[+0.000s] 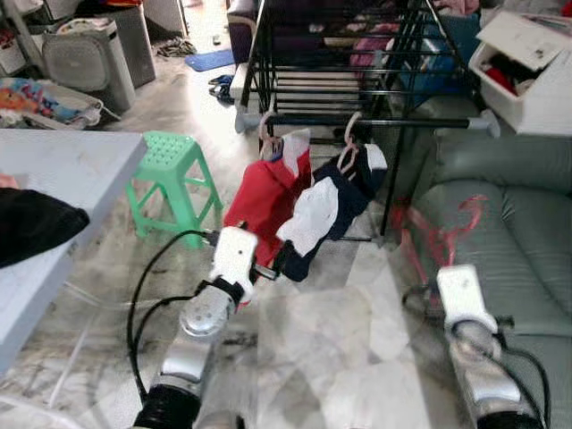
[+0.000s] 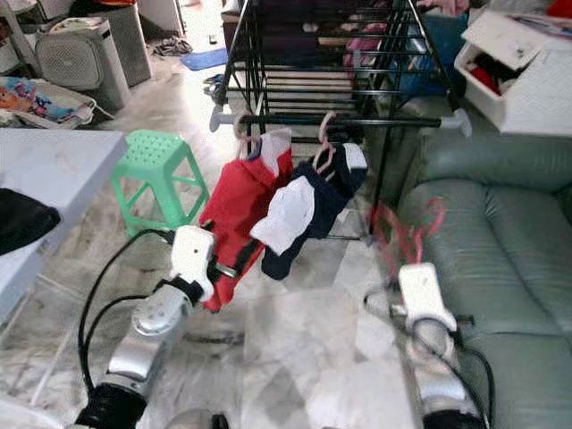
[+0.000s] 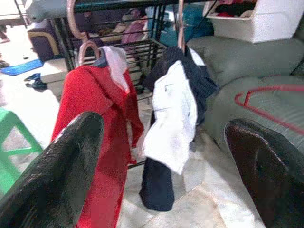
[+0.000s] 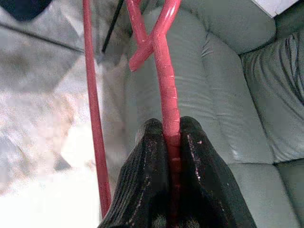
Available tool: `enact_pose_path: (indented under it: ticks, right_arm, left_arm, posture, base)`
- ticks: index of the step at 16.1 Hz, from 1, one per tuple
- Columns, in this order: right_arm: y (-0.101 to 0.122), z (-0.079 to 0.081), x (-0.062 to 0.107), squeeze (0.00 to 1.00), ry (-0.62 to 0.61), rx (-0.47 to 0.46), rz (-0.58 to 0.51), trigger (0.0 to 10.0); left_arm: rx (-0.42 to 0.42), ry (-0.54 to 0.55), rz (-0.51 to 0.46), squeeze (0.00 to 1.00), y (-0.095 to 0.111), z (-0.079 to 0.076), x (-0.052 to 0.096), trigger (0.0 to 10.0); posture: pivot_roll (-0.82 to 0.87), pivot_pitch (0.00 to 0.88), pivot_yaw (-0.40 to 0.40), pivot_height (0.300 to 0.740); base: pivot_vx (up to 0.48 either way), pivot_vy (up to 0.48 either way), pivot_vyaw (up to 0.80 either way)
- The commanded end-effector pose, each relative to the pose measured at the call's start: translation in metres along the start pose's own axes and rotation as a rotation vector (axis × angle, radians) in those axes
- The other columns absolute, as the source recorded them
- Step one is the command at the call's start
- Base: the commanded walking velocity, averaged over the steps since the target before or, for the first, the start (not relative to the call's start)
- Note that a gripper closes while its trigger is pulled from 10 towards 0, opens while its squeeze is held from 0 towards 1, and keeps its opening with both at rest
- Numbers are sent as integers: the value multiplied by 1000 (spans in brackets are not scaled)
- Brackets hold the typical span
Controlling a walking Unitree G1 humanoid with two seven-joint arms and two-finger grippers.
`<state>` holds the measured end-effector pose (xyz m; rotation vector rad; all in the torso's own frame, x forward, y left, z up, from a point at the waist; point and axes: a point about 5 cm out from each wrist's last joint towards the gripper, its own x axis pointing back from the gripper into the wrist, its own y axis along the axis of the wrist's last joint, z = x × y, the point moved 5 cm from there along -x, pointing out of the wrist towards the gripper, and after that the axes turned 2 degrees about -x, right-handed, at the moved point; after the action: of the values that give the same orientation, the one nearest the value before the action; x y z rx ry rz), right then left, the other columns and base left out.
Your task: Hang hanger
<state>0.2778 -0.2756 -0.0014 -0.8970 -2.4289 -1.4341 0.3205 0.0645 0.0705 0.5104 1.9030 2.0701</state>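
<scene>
Right gripper (image 4: 172, 137) pinched shut on thin red plastic hanger (image 4: 161, 57), near right, blurred above grey sofa (image 1: 518, 223). Left gripper (image 3: 166, 156) wide open, empty. Farther off, black drying-rack rail (image 1: 393, 122): probably lift, hook beside hung clothes.

head stereo pair looks forward and down at the drying rack (image 1: 357, 71) and sofa (image 1: 500, 223) — both shared. left wrist camera faces the rack; right wrist camera sits close over the sofa.
</scene>
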Motion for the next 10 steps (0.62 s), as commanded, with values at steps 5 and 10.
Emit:
enact_pose_path:
  ticks: [5, 10]
  right_arm:
    - [19, -21, -8, 0, -62, 73, -91, 10000]
    - [31, -38, -13, 0, -134, 87, -138, 10000]
  left_arm:
    - [-10, -7, -18, 0, 6, 2, -2, 10000]
    - [-7, -16, -17, 0, 6, 0, -1, 10000]
  posture:
    - [-53, 0, -1, 740]
    - [-52, 0, 0, 740]
  base:
    - [480, 0, 0]
    - [480, 0, 0]
